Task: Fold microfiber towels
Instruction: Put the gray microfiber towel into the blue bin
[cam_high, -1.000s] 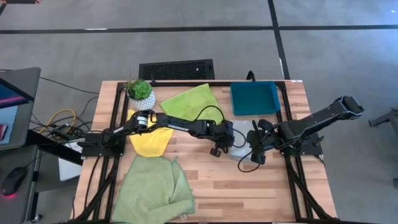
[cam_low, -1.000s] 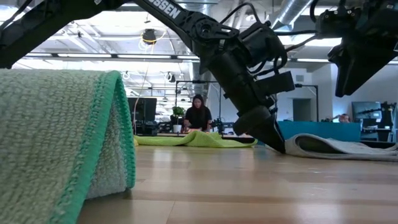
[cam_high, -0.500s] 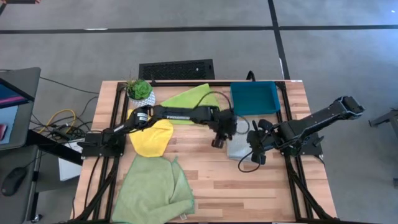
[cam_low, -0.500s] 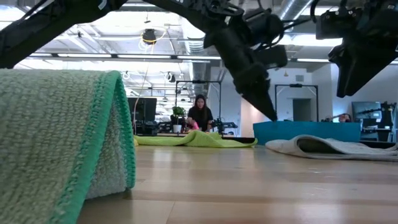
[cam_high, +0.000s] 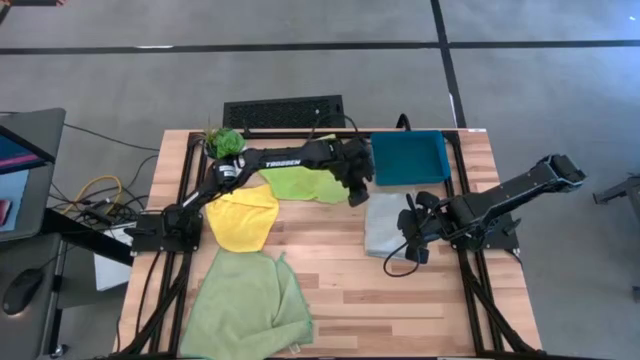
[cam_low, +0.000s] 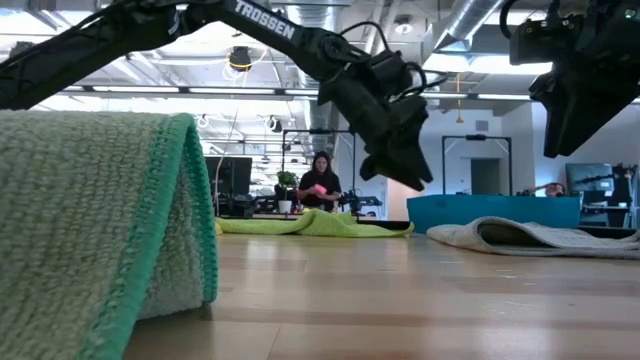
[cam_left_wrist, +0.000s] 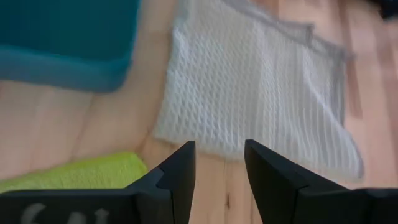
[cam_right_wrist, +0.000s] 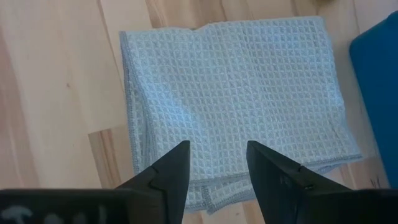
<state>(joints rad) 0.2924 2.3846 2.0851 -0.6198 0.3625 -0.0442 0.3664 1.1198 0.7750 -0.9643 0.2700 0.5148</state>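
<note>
A grey towel (cam_high: 383, 225), folded, lies flat on the table right of centre; it also shows in the low view (cam_low: 530, 236) and in both wrist views (cam_left_wrist: 255, 93) (cam_right_wrist: 236, 93). My left gripper (cam_high: 356, 193) is open and empty, raised above the table (cam_low: 408, 178) between the lime green towel (cam_high: 300, 182) and the grey one. My right gripper (cam_high: 412, 245) is open and empty above the grey towel's near part (cam_right_wrist: 217, 146). A yellow towel (cam_high: 243, 218) lies at the left. A large pale green towel (cam_high: 245, 305) lies bunched at the near left.
A teal tray (cam_high: 410, 157) stands at the far right, just beyond the grey towel. A small potted plant (cam_high: 225, 142) stands at the far left. Bare wood lies at the table's near right. A person shows in the room beyond the table (cam_low: 320, 185).
My left gripper has risen from the table at the grey towel's left edge and gone toward the table's far edge, to beside the lime green towel's right corner. The grey towel has stayed lying folded. My right gripper has kept still.
</note>
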